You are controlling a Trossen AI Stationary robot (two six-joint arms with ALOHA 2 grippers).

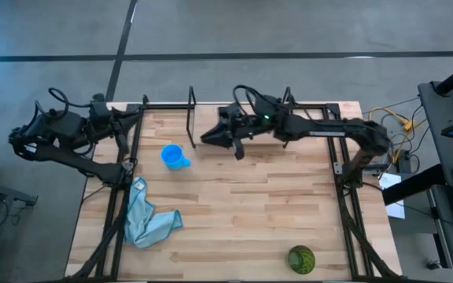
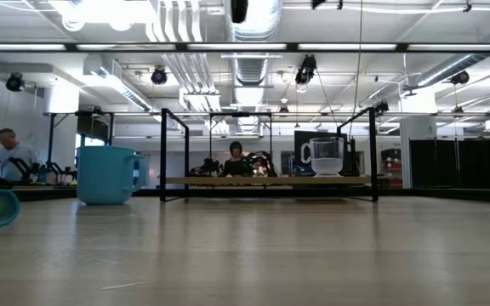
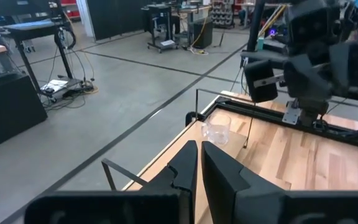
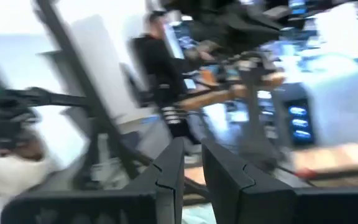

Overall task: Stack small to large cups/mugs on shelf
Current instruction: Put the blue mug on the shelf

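So the clear cup (image 2: 327,156) is already on the shelf (image 2: 266,180). Right tool (image 1: 208,137), empty with a narrow gap, hangs near the shelf; blue mug (image 1: 172,156) nearby looks next. Left tool (image 3: 199,165) closed, empty.

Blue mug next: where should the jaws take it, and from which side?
Take the blue mug by its rim wall, coming straight down from above. It stands upright on the table with its mouth open to the top, so one jaw could go inside and one outside. The handle seems to point toward the middle of the table, so grip the wall opposite it, where nothing stands close.
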